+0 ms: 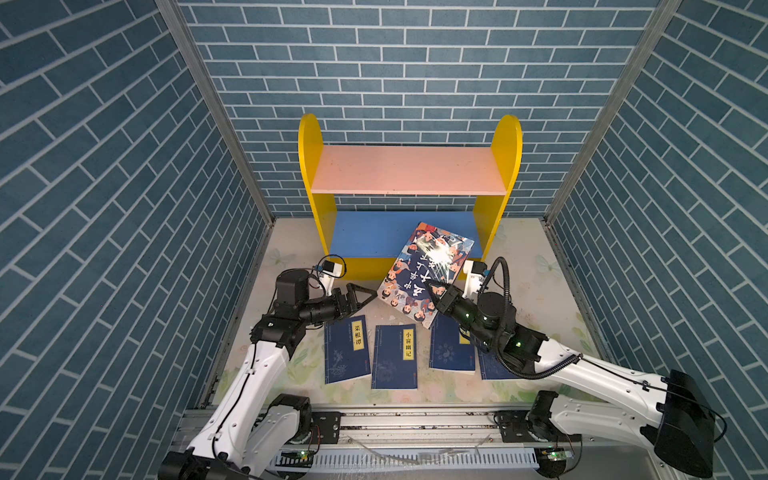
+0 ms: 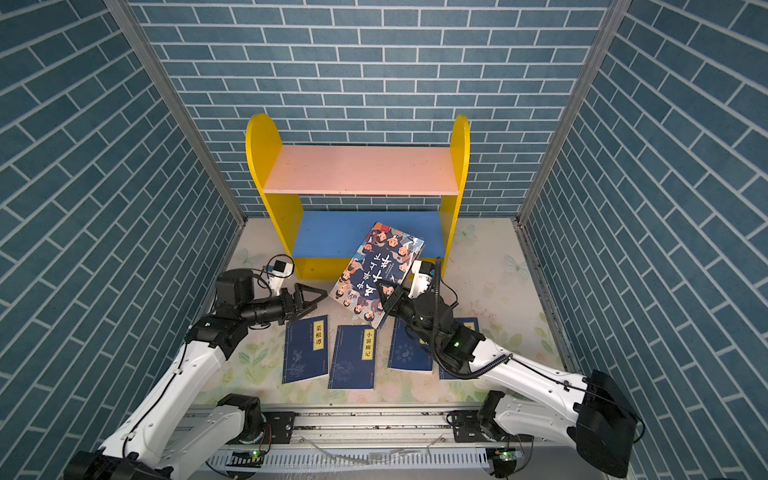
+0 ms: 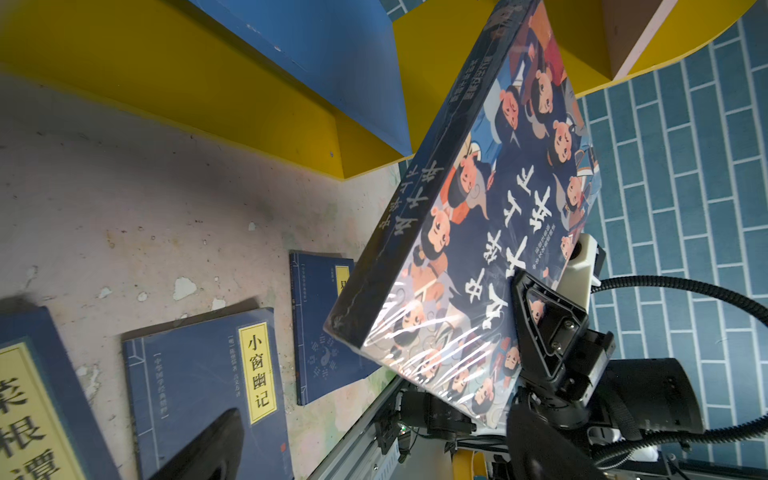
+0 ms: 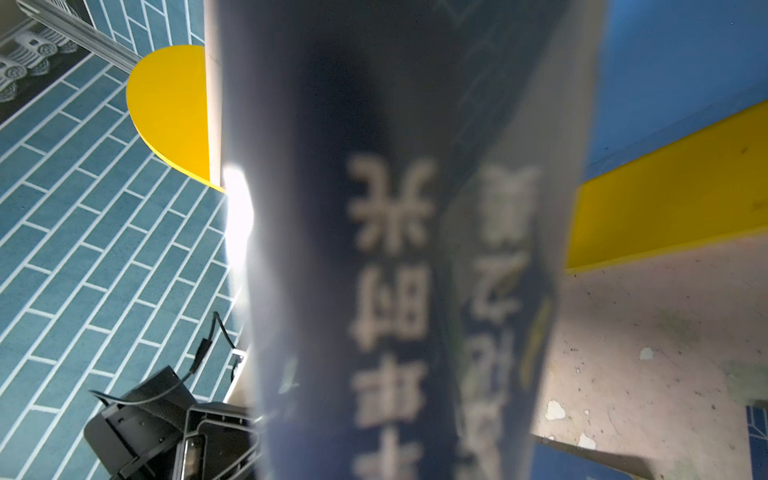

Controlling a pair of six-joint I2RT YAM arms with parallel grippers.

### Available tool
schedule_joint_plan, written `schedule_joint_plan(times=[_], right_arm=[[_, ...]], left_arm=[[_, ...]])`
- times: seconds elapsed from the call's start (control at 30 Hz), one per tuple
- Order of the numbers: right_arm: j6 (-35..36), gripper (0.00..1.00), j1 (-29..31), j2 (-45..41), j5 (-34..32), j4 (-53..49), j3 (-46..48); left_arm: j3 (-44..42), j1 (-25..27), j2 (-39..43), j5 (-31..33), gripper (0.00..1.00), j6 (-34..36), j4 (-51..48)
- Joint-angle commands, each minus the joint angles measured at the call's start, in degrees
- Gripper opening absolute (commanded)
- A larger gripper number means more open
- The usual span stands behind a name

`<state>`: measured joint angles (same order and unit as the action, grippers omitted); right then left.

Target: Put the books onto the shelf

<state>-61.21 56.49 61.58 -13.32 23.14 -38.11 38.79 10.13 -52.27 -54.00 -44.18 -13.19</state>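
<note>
The shelf (image 1: 309,158) stands at the back, with a pink upper board (image 1: 409,170) and a blue lower board (image 1: 365,235), both bare. My right gripper (image 1: 434,291) (image 2: 384,291) is shut on the near edge of the large cartoon-face book (image 1: 428,266) (image 3: 478,232). It holds the book tilted in the air, in front of the lower board. That book fills the right wrist view (image 4: 395,249), hiding the jaws. My left gripper (image 1: 365,297) (image 3: 378,415) is open and empty, just left of the book's lower corner. Several navy books (image 1: 347,355) (image 1: 395,357) (image 1: 451,349) lie flat in a row on the table.
Blue brick-pattern walls (image 1: 124,208) enclose the table on three sides. A metal rail (image 1: 395,419) runs along the front edge. The right arm (image 1: 519,349) partly covers the rightmost navy book (image 1: 494,370). Worn floral table covering (image 1: 291,257) shows left of the shelf.
</note>
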Motion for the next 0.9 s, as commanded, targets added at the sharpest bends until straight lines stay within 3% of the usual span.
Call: schedule_joint_plan(times=[0.0, 0.27, 0.87], right_arm=[[0.8, 0.0, -0.2, -1.5, -4.0, 16.4, -3.4], [0.6, 0.0, -0.2, 0.5, -5.5, 18.3, -4.9], [-4.6, 0.0, -0.1, 5.5, -7.9, 28.4, -2.9]], left_arm=[[-2.0, 3.0, 0.5, -1.2, 1.0, -3.6, 7.5], [-1.2, 9.3, -5.1, 6.4, 1.0, -4.9, 17.2], [1.0, 12.5, -15.1, 7.4, 1.0, -12.1, 37.2]])
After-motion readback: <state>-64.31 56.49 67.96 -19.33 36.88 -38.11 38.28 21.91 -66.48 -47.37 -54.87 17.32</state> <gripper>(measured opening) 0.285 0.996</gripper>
